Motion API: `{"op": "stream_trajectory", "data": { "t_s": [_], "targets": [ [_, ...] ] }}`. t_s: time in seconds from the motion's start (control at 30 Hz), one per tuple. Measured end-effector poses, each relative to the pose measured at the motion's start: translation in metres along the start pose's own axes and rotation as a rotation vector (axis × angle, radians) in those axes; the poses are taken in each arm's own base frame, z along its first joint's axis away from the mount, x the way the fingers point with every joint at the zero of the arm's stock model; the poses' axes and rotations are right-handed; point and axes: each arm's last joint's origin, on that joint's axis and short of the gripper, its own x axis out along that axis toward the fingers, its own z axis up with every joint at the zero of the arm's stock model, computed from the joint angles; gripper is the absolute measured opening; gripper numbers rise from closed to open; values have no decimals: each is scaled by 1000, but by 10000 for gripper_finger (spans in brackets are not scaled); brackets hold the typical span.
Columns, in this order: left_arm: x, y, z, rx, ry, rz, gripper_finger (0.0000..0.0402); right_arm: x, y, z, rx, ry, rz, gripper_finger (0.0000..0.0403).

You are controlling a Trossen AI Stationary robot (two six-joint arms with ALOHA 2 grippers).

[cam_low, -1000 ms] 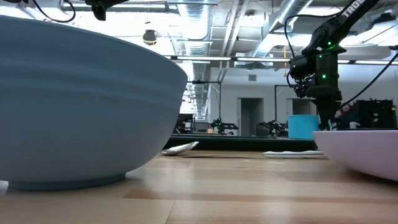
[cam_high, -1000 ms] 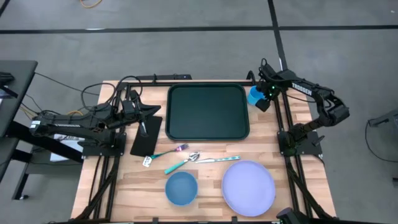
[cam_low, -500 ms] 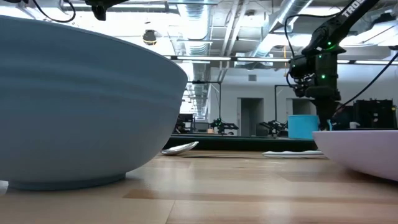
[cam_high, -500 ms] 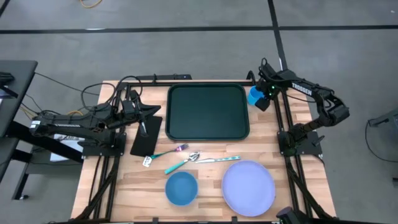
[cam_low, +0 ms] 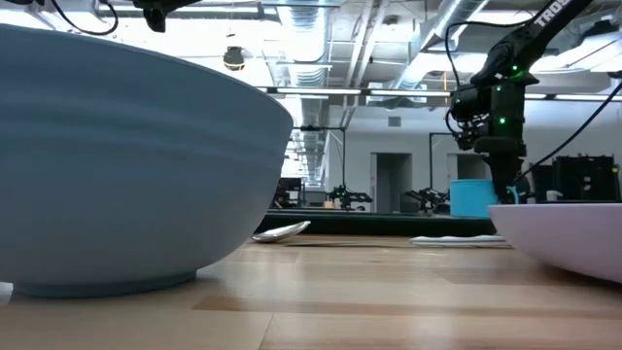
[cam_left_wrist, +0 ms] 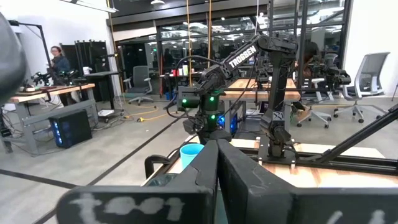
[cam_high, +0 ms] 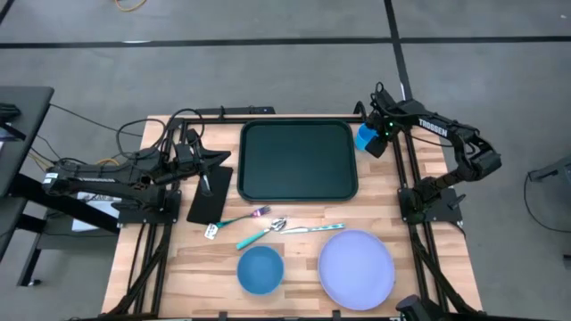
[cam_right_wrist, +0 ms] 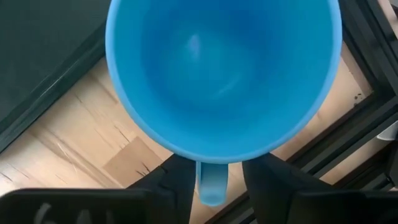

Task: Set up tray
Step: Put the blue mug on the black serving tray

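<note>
The dark green tray (cam_high: 299, 160) lies flat on the far middle of the table, nothing on it. A blue cup (cam_high: 365, 136) stands upright on the wood just right of the tray. My right gripper (cam_high: 376, 144) is beside the cup, pointing down, open. In the right wrist view its fingers (cam_right_wrist: 175, 182) stand on either side of the cup's handle (cam_right_wrist: 211, 183), with small gaps showing. My left gripper (cam_high: 207, 178) is shut, high above a flat black piece (cam_high: 210, 198) left of the tray. It does not touch that piece.
Near the table's front edge are a blue bowl (cam_high: 260, 269) and a lavender plate (cam_high: 357, 267). A fork (cam_high: 236, 219), a teal-handled spoon (cam_high: 257, 234) and another utensil (cam_high: 310, 228) lie between them and the tray. The frame rails run along the table's far and right sides.
My right gripper has edged a little toward the blue cup, toward the table's left. The cup, the tray and my left arm stay where they were.
</note>
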Motion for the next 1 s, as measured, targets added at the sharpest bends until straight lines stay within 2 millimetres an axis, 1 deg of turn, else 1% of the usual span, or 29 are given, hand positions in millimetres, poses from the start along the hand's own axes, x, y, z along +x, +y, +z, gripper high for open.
{"op": "stream_trajectory", "data": {
  "t_s": [0.47, 0.63, 0.83, 1.0],
  "targets": [
    [0, 0, 0, 0, 0, 0, 0, 0, 0, 0, -4, 0, 0, 101],
    [0, 0, 0, 0, 0, 0, 0, 0, 0, 0, -4, -1, 1, 81],
    [0, 0, 0, 0, -1, 0, 0, 0, 0, 0, -4, -2, 3, 43],
    [0, 0, 0, 0, 0, 0, 0, 0, 0, 0, -4, -3, 2, 41]
  ]
}}
